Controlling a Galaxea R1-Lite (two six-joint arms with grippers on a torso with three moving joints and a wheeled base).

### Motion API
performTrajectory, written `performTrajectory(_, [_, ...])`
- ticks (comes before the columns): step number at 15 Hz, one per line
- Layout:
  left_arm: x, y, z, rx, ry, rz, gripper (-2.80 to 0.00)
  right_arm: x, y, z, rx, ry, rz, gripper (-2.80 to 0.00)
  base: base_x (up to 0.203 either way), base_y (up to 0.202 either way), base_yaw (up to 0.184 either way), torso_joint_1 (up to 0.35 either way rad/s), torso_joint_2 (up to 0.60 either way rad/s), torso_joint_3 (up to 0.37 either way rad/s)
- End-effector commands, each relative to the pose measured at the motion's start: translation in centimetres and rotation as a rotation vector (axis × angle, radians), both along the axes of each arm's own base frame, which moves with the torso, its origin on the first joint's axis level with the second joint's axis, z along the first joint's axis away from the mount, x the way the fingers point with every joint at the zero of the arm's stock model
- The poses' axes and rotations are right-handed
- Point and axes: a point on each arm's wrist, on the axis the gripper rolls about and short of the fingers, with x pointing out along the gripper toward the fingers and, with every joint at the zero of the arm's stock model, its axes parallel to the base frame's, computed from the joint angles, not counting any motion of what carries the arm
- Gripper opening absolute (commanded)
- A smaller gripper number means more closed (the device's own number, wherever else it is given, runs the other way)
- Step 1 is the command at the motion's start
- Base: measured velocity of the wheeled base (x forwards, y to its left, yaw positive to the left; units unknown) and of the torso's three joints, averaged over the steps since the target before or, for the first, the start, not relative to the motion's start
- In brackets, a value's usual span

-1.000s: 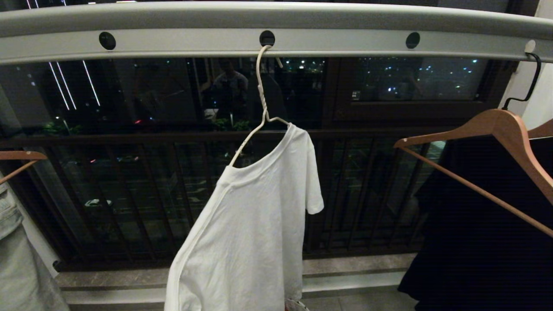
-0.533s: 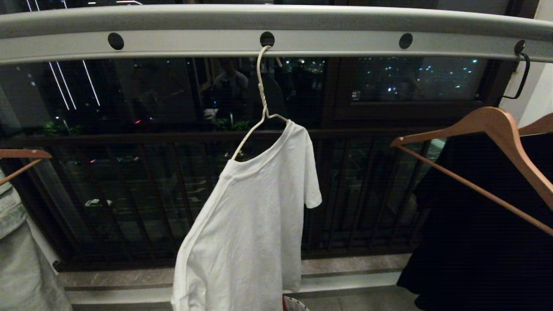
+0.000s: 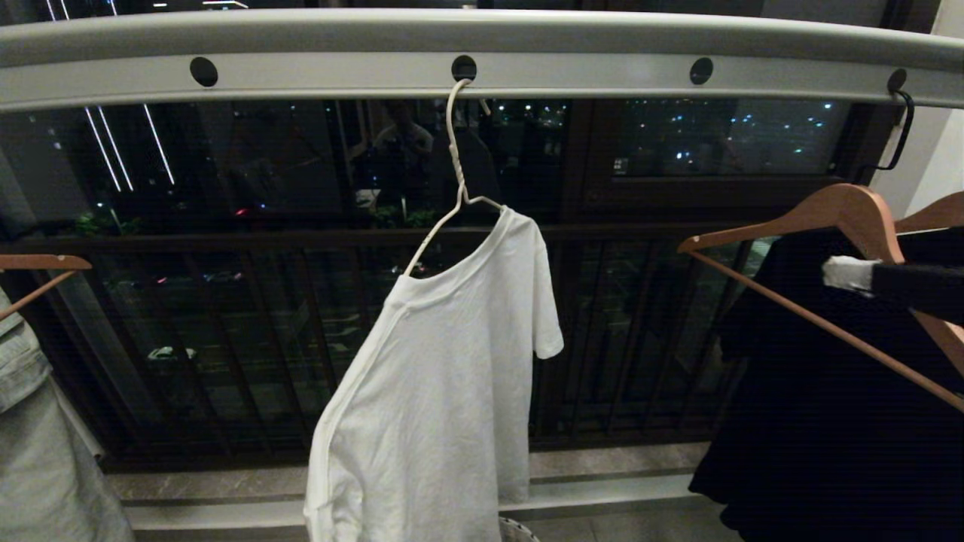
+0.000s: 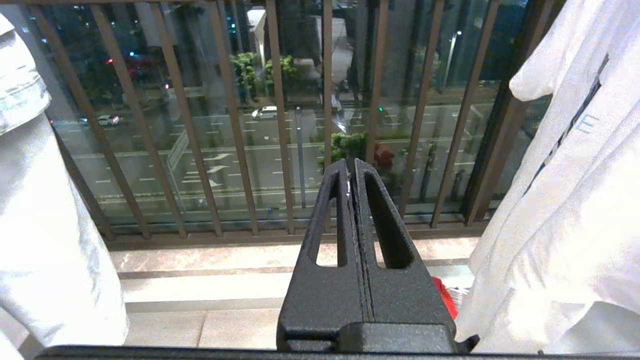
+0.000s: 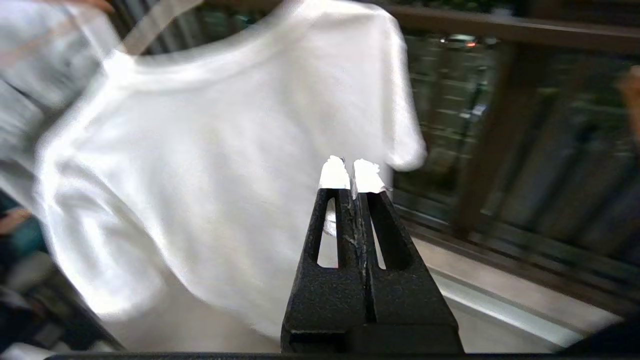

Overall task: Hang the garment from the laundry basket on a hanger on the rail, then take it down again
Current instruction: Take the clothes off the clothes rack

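Your white T-shirt hung on the cream wire hanger, askew: the cloth sat high on the shoulder nearer the right of the head view and slid low on the other arm of the wire, which stood bare above the collar. The hanger's hook sat in the middle round hole of the grey rail overhead. From the left wrist view a faint dark print and a pale letter showed through the shirt's fabric.

Just below the shirt's hem, at the bottom edge of the head view, a sliver of the laundry basket rim showed on the tiled floor.

Your right gripper had entered from the right of the head view, level with the brown wooden hanger that carried the black garment, well apart from the shirt. Its white-tipped fingers were pressed together, clenched on nothing, pointing toward the shirt's sleeve side.

Your left gripper sat low, out of the head view, fingers closed flat against each other and empty, facing the balcony bars with the shirt beside it.

A pale grey-green garment hung at the far left on another wooden hanger.
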Motion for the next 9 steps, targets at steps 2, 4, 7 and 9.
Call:
performTrajectory(2, [0.1, 0.0, -0.4, 0.0, 0.015, 0.0, -2.8, 3.5, 6.6, 1.3, 0.023, 0.069, -0.033, -2.8, 0.0, 0.0, 0.0, 0.0, 0.0, 0.0])
performTrajectory(4, [0.1, 0.0, -0.4, 0.0, 0.015, 0.0, -2.8, 4.7, 9.6, 2.0, 0.064, 0.089, -0.083, -2.8, 0.0, 0.0, 0.0, 0.0, 0.0, 0.0])
performTrajectory(7, [0.1, 0.0, -0.4, 0.0, 0.015, 0.0, -2.8, 6.9, 13.2, 2.6, 0.096, 0.099, -0.105, -2.8, 0.0, 0.0, 0.0, 0.0, 0.0, 0.0])
performTrajectory(9, [0.1, 0.0, -0.4, 0.0, 0.015, 0.0, -2.8, 8.0, 15.4, 2.7, 0.1, 0.098, -0.101, -2.8, 0.0, 0.0, 0.0, 0.0, 0.0, 0.0])
